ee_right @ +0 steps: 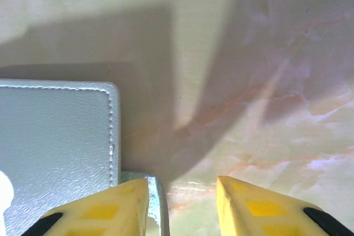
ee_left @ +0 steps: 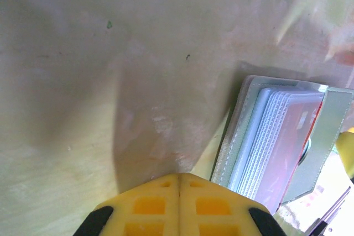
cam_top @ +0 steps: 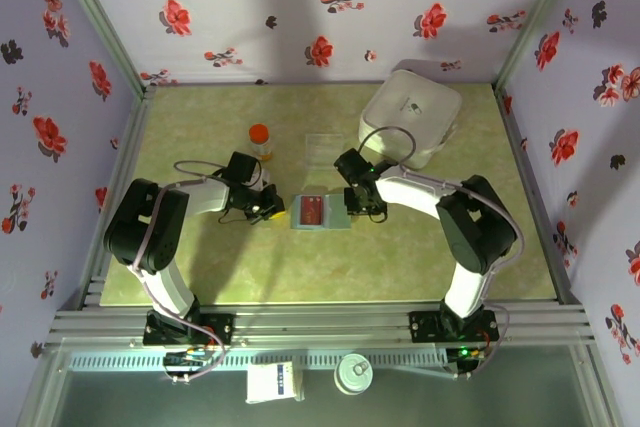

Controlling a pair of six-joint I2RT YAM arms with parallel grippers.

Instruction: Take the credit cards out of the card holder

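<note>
Standing with my right gripper (ee_right: 182,190) half spread at the edge of the card holder (cam_top: 322,213) mid-table, my left gripper (ee_left: 180,183) pressed together just beside it, I fear the unpinned holder sliding when the credit cards (ee_left: 296,121) get pulled.

The table (cam_top: 420,257) is closed in on three sides by walls (cam_top: 300,7) of pale lilac cloth printed with red and dark flowers. Its top is finished in a pale yellow-green marbled pattern with faint pink veins. Grey metal rails (cam_top: 330,325) are fixed along the near edge. Soft shadows are cast across the surface.
</note>
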